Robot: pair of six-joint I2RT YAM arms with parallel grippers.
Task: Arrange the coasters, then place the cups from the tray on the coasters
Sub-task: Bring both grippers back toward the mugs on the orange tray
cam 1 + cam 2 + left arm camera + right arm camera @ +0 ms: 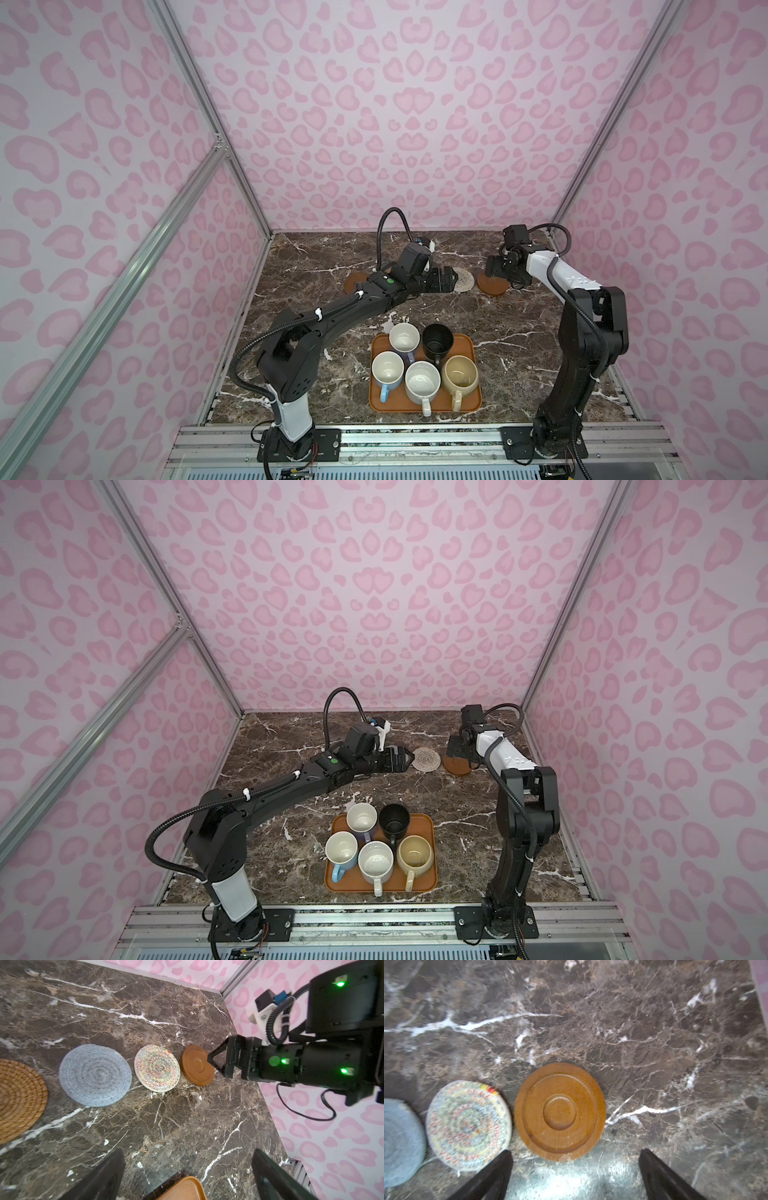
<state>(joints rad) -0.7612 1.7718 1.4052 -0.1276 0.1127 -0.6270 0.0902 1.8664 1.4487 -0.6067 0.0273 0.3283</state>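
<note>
1. Coasters (95,1075) lie in one spaced row across the far table (519,332), apparently one seat per cup; the wooden coaster (559,1111) closes the right end, just beside the cream coaster (468,1125).
2. Right fingers (496,1172): wide, empty, above that wooden coaster; left fingers (108,1176): wide, empty.
3. Cups (422,382) stand on the tray (442,404), near centre.
4. Only the left wrist view shows the orange coaster (18,1099) plainly; in both top views the left arm (353,307) largely covers it.
</note>
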